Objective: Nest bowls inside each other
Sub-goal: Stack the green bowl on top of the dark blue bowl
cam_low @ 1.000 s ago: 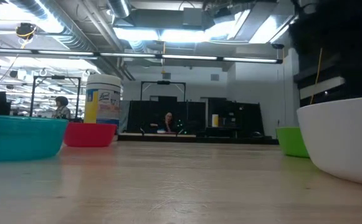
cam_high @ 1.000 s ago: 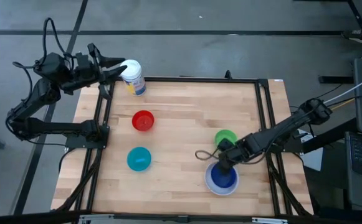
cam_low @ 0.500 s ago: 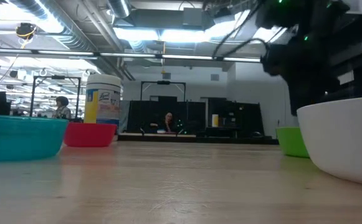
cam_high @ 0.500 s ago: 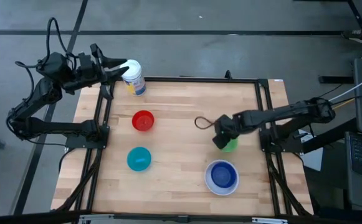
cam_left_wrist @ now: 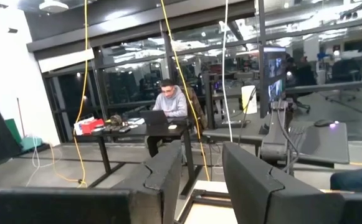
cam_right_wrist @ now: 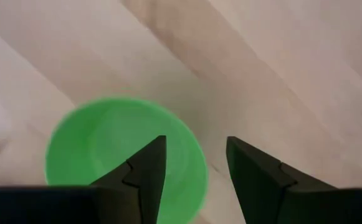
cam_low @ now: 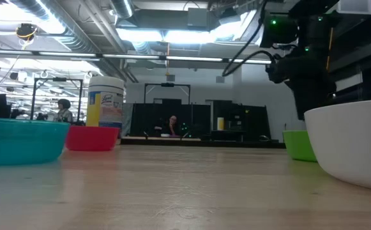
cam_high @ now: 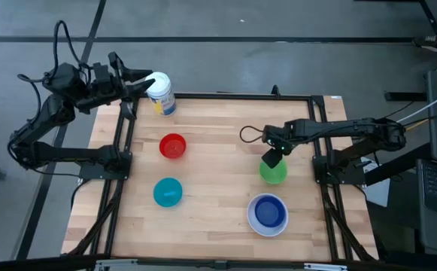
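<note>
The green bowl [cam_high: 274, 173] rests on its base at the table's right side. My right gripper [cam_high: 273, 159] hangs open just above its far rim, pointing down. In the right wrist view the green bowl [cam_right_wrist: 115, 155] shows with one finger [cam_right_wrist: 148, 167] over its inside and the other [cam_right_wrist: 255, 171] outside its rim; no touch shows. The dark blue bowl [cam_high: 268, 212] sits inside the white bowl [cam_high: 253, 223] near the right front. The red bowl [cam_high: 173, 145] and the teal bowl [cam_high: 168, 192] stand apart at centre left. My left gripper [cam_left_wrist: 202, 168] waits open, raised beyond the far left corner.
A white cylindrical container [cam_high: 162, 93] with a yellow-blue label stands at the far left corner, close to my left gripper. Black frame rails [cam_high: 320, 150] run along the table's sides. Bare wood lies between the bowls at the middle.
My right gripper has left the white bowl holding the dark blue one and swung toward the table's far edge, stopping over the green bowl. The arm has swept round with it. The bowls stand where they were.
</note>
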`<state>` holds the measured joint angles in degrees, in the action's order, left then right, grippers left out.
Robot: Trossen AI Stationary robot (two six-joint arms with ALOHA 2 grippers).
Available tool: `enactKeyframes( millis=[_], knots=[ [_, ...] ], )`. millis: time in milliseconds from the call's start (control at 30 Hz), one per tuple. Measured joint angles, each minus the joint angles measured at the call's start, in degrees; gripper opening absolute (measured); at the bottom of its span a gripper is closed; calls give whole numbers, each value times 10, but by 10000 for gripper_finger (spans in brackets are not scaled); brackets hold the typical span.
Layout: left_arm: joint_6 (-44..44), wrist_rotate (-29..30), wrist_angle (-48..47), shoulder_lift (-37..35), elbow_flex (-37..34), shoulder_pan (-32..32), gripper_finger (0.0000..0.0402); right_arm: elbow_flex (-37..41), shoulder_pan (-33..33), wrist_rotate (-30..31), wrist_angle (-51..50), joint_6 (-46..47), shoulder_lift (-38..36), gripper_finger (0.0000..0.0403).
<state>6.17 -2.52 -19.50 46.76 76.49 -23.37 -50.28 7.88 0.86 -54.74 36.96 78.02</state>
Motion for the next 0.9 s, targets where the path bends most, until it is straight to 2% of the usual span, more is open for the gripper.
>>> enactKeyframes(
  millis=[267, 500, 667, 733, 800, 900],
  knots=[
    [0, 1, 18, 0, 0, 0, 114, 6, -12, -20, -27, -16, 0, 166],
    [0, 2, 17, 0, 0, 0, 114, 45, -24, -35, -7, 1, 0, 178],
    [0, 5, 17, 0, 0, 0, 114, 82, -24, -48, 32, 7, 0, 167],
    [0, 5, 17, 0, 0, 0, 114, 94, -24, -48, 45, 15, 0, 154],
    [0, 6, 17, 0, 0, 0, 114, 105, -24, -48, 45, 16, 0, 120],
    [1, 6, 17, 0, 0, 0, 114, 110, -24, -49, 48, 3, 0, 30]
  ],
)
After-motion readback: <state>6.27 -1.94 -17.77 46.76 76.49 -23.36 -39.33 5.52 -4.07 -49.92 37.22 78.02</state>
